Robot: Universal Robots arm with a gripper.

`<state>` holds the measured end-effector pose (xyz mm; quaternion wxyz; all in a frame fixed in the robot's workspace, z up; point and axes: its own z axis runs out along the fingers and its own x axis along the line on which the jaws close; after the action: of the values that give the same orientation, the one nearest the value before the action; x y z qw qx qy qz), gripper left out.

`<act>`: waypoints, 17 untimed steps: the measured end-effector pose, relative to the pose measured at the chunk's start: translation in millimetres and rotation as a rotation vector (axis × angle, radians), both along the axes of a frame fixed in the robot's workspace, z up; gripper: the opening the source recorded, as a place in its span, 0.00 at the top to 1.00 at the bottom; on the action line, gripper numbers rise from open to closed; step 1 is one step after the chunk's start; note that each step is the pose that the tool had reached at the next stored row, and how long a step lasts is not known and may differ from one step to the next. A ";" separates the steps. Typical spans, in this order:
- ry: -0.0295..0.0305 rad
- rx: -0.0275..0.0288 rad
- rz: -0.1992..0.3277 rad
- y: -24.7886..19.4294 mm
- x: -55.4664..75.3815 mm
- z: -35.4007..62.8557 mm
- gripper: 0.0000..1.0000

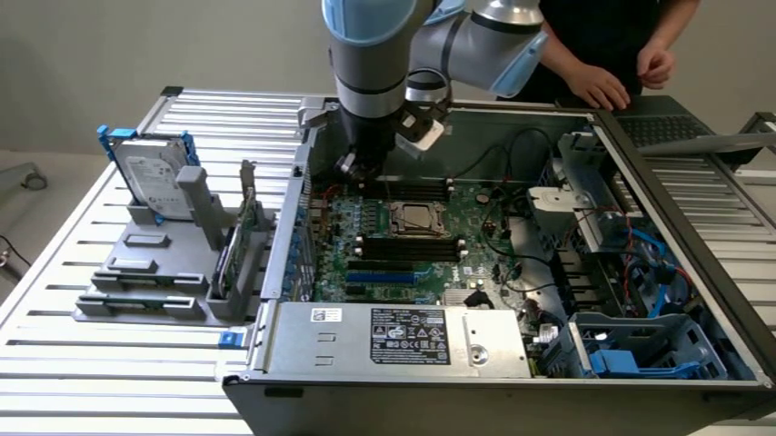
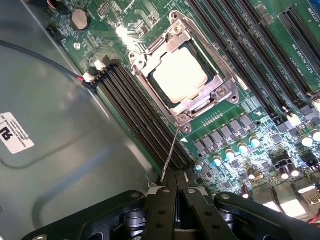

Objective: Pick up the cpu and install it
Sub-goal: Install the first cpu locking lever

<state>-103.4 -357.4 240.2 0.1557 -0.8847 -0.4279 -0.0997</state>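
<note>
The cpu (image 2: 180,75), a small square chip with a light silver face, lies flat inside the metal-framed socket (image 2: 223,93) on the green motherboard (image 2: 235,145). In the exterior view the cpu (image 1: 416,216) sits mid-board inside the open computer case. My gripper (image 2: 176,175) is shut, with nothing visibly between its fingers, and hangs just off the socket's corner. A thin metal socket lever (image 2: 170,152) runs from that corner to the side of one fingertip. In the exterior view the gripper (image 1: 352,169) hangs over the board's far corner, towards the exterior view's left.
Black memory slots (image 2: 135,110) flank the socket. The case wall (image 1: 294,209) stands close to the gripper. A silver hard drive (image 1: 152,173) stands upright in a grey fixture on the exterior view's left. A person's hands (image 1: 601,88) rest at the back. The power supply (image 1: 394,338) is at the front.
</note>
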 end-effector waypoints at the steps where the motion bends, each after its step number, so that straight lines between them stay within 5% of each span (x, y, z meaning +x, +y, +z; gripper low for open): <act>1: -0.0026 0.0001 -0.005 0.3 0.3 0.0 0.89; 10: -0.0247 -0.0019 -0.043 1.9 3.8 -0.2 0.89; 17: -0.0425 -0.0125 -0.069 2.6 6.4 -2.4 0.89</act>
<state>-97.0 -354.8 237.9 0.1375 -0.8976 -0.4009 -0.1212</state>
